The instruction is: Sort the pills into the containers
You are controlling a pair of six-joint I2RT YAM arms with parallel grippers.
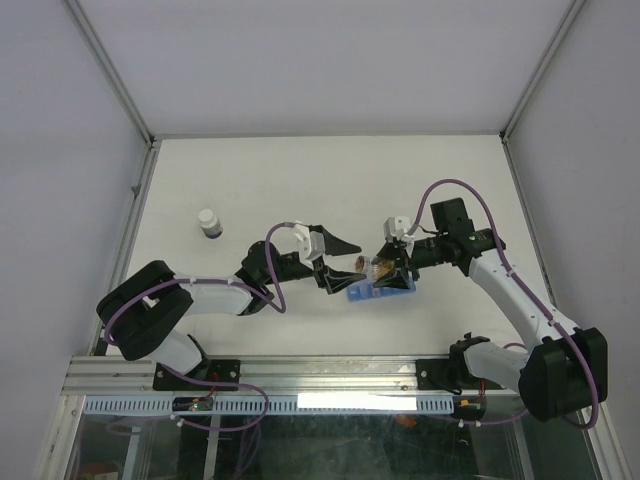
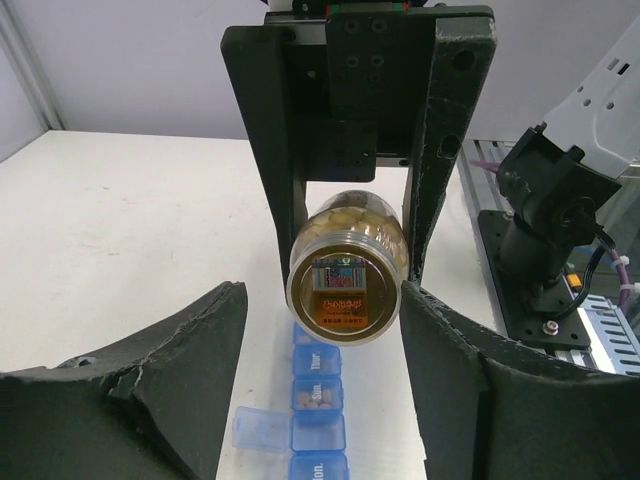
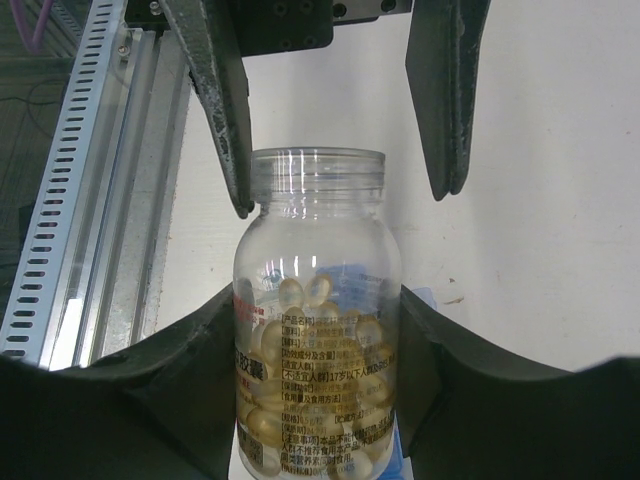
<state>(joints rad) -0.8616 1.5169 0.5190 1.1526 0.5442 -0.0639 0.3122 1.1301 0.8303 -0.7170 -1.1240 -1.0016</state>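
Observation:
My right gripper (image 3: 316, 335) is shut on a clear bottle (image 3: 316, 330) half full of yellow softgel pills (image 3: 300, 395). It holds the bottle tilted above the blue pill-organiser strip (image 2: 318, 405), with the capped mouth toward my left gripper. My left gripper (image 2: 322, 292) is open, and its fingers (image 3: 225, 110) flank the bottle's neck. In the top view the bottle (image 1: 374, 266) sits between the left gripper (image 1: 348, 268) and the right gripper (image 1: 388, 270), over the strip (image 1: 372, 293). One compartment lid (image 2: 260, 428) stands open. The "Sun." compartment (image 2: 316, 392) holds a few pale pills.
A small white-capped, dark-based bottle (image 1: 209, 222) stands at the table's far left. The aluminium rail (image 3: 90, 190) runs along the near edge. The right arm's base (image 2: 545, 230) is close on the right.

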